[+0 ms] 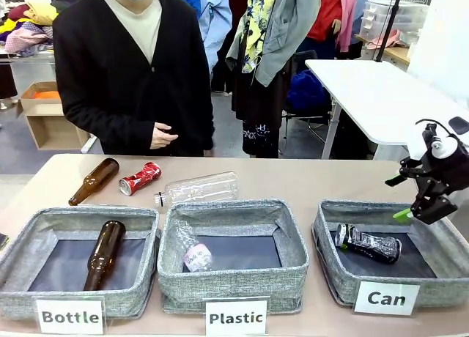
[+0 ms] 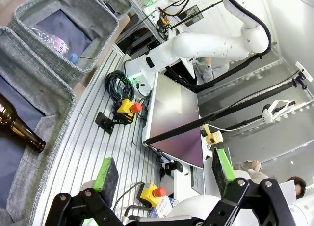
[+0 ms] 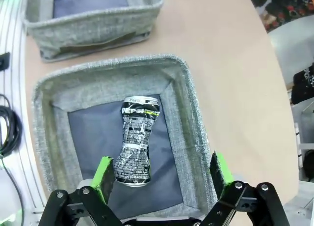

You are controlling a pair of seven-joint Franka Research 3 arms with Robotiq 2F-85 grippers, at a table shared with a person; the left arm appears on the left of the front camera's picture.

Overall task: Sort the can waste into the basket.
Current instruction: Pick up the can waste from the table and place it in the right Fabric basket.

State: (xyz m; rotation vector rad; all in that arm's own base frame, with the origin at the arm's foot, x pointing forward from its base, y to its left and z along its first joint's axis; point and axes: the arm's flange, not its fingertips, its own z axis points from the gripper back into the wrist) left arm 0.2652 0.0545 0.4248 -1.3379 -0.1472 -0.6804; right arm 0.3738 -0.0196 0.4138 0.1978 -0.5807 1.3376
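Our right pincer (image 3: 162, 171) hangs open above the "Can" basket (image 3: 189, 103), where the black can (image 3: 136, 140) lies flat, its long axis pointing away between the pads (image 3: 104, 173). The crushed red can (image 1: 139, 178), its print too small to read, lies slanted on the counter (image 1: 308, 179) far to that pincer's left, beside a brown bottle (image 1: 94, 181); we judge the left pincer (image 2: 164, 169), also open, the nearer.

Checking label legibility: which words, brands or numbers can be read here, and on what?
"Bottle": white label, left grey woven basket.
"Plastic": white label, middle grey woven basket.
"Can": white label, right grey woven basket.
Crushed black metal can, crushed red metal can: print too blurred.
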